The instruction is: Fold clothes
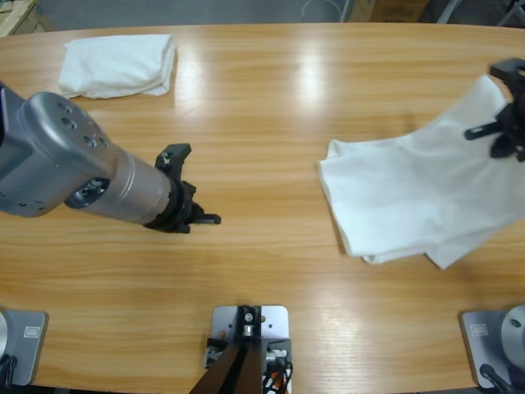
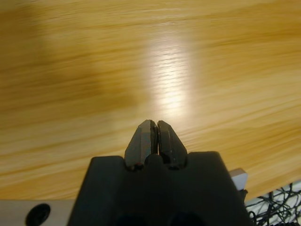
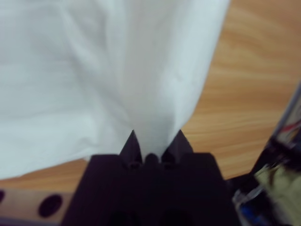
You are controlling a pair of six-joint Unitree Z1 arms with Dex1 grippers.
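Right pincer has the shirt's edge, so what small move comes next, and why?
Probably carry the right pincer leftward over the shirt, which lies spread and unfolded with its right edge lifted. The left pincer is shut on nothing, over bare table.

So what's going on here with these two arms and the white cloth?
They are folding T-shirts. The right pincer has pinched the edge of a white T-shirt lying partly spread at the right of the wooden table, lifting that corner. The left pincer is shut on nothing, over bare wood. Another white T-shirt lies folded at the far left corner.
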